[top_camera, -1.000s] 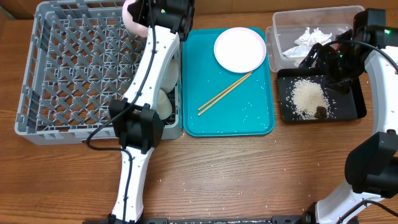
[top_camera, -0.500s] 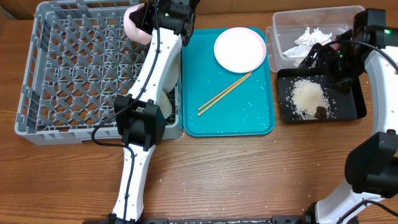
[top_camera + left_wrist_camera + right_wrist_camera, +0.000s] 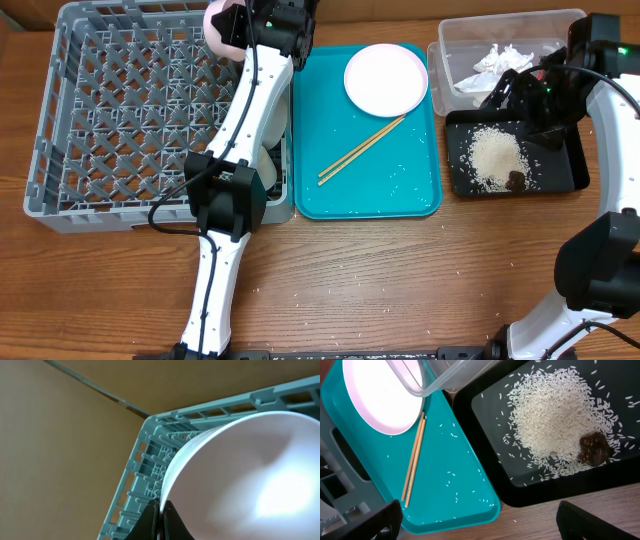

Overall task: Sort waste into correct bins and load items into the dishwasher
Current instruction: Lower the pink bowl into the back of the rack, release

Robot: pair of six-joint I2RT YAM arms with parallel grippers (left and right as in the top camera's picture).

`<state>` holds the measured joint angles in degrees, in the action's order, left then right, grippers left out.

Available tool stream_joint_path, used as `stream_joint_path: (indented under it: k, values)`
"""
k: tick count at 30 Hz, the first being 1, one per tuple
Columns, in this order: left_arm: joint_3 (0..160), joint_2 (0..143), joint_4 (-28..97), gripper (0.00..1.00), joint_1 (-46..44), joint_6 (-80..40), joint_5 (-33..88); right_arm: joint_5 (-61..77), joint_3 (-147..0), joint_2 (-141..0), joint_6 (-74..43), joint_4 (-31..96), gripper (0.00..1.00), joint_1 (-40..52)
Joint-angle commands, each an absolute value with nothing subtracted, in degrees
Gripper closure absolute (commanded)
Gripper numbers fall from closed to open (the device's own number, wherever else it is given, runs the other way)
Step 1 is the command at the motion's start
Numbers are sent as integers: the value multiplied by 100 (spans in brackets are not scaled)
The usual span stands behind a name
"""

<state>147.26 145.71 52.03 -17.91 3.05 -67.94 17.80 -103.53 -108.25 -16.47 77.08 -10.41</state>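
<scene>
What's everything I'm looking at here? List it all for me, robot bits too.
dish rack: one, grey, left side of the table
bowl: one, pale pink, over the rack's far edge, held by its rim
teal tray: one, middle
plate: one, white-pink, far end of teal tray
chopsticks: one pair, wooden, on teal tray
tub: one, clear, far right
napkin: one, white, crumpled, in tub
black tray: one, in front of tub
rice: one white pile, in black tray; stray grains on teal tray
food lump: one, brown, at the pile's edge
table: one, brown wood
left pincer: shut on bowl
right pincer: open, above black tray
</scene>
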Motion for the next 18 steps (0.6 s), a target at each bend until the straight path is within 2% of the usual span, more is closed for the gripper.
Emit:
stream_joint_path:
  k: [1, 18]
  values:
    - [14704, 14702, 5037, 96, -1791, 637, -6864, 1802, -10486, -10641, -1647, 7682, 0, -1057]
    - [14698, 15067, 4818, 96, -1710, 1168, -7175, 1802, -10486, -10641, -1645, 7682, 0, -1057]
